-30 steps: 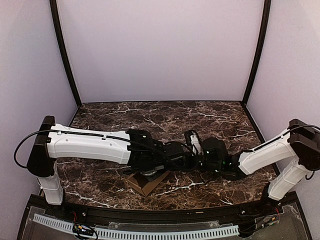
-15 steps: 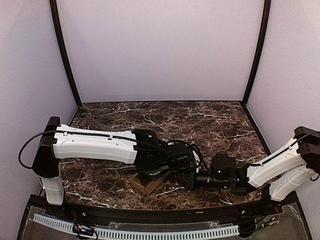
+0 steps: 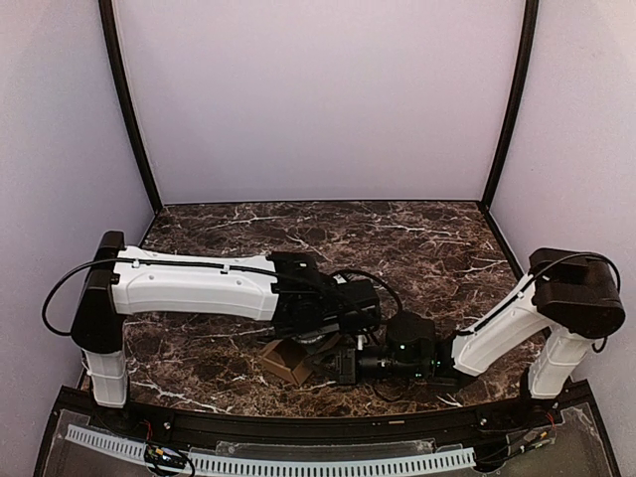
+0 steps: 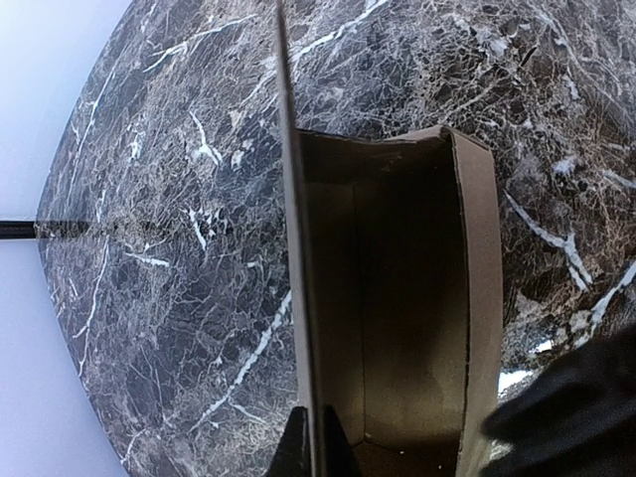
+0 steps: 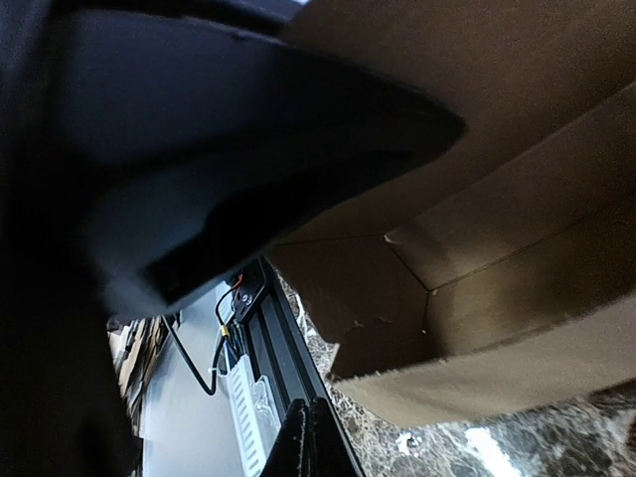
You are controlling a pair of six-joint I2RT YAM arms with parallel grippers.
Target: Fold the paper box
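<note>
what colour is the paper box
The paper box is plain tan-brown, unprinted cardboard; it shows best in the left wrist view.

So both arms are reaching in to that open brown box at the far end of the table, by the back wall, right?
Not quite. The left arm and right arm do reach in to the open brown box, but it sits at the near edge of the table, where the arms are bolted, not at the far end. The top view shows it.
</note>
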